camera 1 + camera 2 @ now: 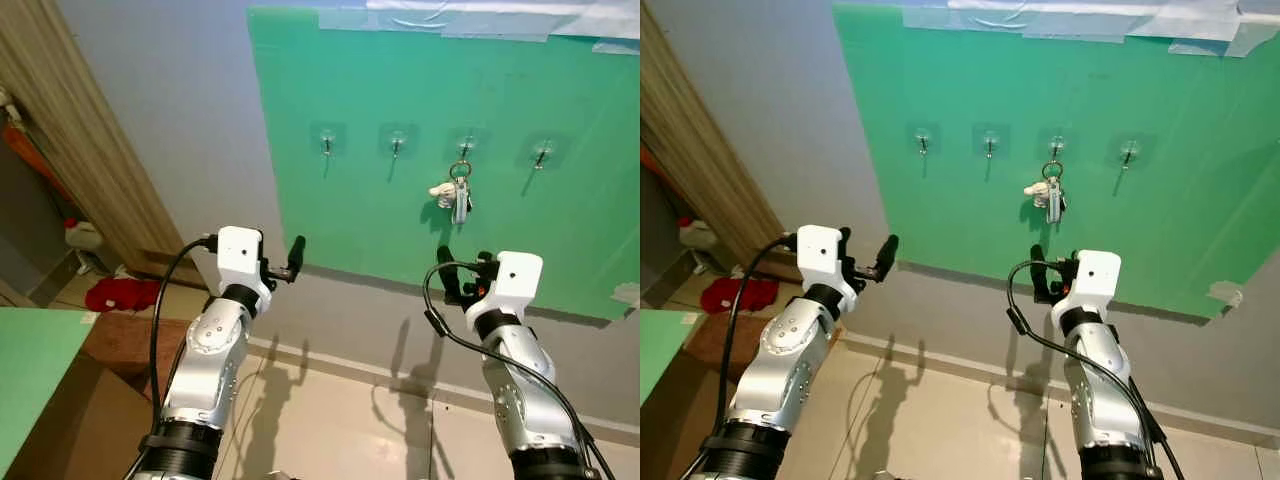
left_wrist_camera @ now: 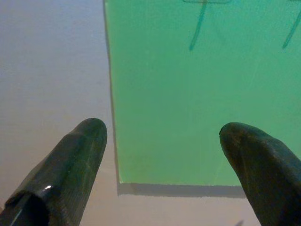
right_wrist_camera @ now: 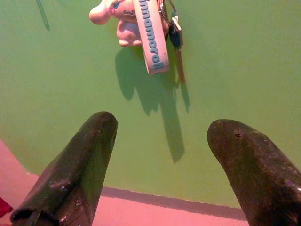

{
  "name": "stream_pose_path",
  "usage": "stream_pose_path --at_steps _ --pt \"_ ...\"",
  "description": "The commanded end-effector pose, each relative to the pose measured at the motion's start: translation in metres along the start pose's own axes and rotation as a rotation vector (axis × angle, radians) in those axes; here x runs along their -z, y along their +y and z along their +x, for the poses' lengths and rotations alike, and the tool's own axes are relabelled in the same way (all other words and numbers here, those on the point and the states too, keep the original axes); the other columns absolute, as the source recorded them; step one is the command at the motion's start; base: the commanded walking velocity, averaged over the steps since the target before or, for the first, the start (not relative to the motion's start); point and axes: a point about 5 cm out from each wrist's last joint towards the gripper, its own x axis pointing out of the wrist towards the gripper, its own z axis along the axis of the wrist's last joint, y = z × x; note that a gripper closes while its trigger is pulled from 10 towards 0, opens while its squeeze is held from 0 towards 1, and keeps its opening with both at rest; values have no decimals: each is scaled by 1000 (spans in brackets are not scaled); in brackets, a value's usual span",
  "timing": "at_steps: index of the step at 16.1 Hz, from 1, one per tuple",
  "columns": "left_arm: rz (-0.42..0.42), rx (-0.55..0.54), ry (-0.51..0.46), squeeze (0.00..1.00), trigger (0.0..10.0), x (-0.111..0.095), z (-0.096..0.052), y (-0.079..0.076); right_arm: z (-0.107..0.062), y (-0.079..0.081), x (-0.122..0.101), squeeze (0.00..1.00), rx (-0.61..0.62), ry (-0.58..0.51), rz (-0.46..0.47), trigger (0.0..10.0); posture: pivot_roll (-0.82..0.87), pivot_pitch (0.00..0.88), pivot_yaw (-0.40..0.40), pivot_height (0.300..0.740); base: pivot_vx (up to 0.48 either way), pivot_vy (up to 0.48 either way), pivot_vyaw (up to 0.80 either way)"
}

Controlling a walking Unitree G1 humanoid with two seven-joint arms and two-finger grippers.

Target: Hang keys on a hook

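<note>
Keys [image 1: 459, 197]: hanging from the third hook [image 1: 464, 146] on the green board [image 1: 400, 230].
Right gripper [image 3: 162, 136]: just below the keys, fingers spread, empty.
Left gripper [image 2: 164, 136]: at the board's lower left corner, fingers spread.

You have a green board [image 1: 400, 80] taped to a grey wall [image 1: 170, 90], filling the upper right of the frame, with clear tape [image 1: 460, 15] along its top edge. At the left edge runs a slanted wooden door frame [image 1: 80, 130]. Lower left you see a red cloth [image 1: 120, 293] on the floor beside a white jug [image 1: 84, 234], and a green-topped bench [image 1: 30, 350] at the corner. Pale floor tiles [image 1: 340, 420] lie along the bottom.
</note>
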Motion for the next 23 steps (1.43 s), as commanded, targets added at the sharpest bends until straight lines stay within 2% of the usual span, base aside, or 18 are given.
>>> stream_pose_path --at_steps 1,3,11,14,23 --pt "12 15 1 0 10000 -4 3 -1 4 4 0 0 -8 0 7 10000 -88 0 128 731 0 0 0" --pt "12 22 -4 0 10000 -6 5 -3 7 5 0 0 -19 8 -2 10000 -92 0 128 731 0 137 0" --pt "25 44 5 0 10000 -8 12 -4 10 9 3 0 -45 33 -15 10000 -90 0 125 731 0 480 0" --pt "55 43 4 0 10000 -10 15 -4 11 10 4 0 -48 37 -15 10000 -88 0 129 731 0 320 0" --pt "86 62 -5 0 10000 -12 17 -7 14 10 7 0 -66 66 -43 10000 -87 0 124 731 0 0 777"
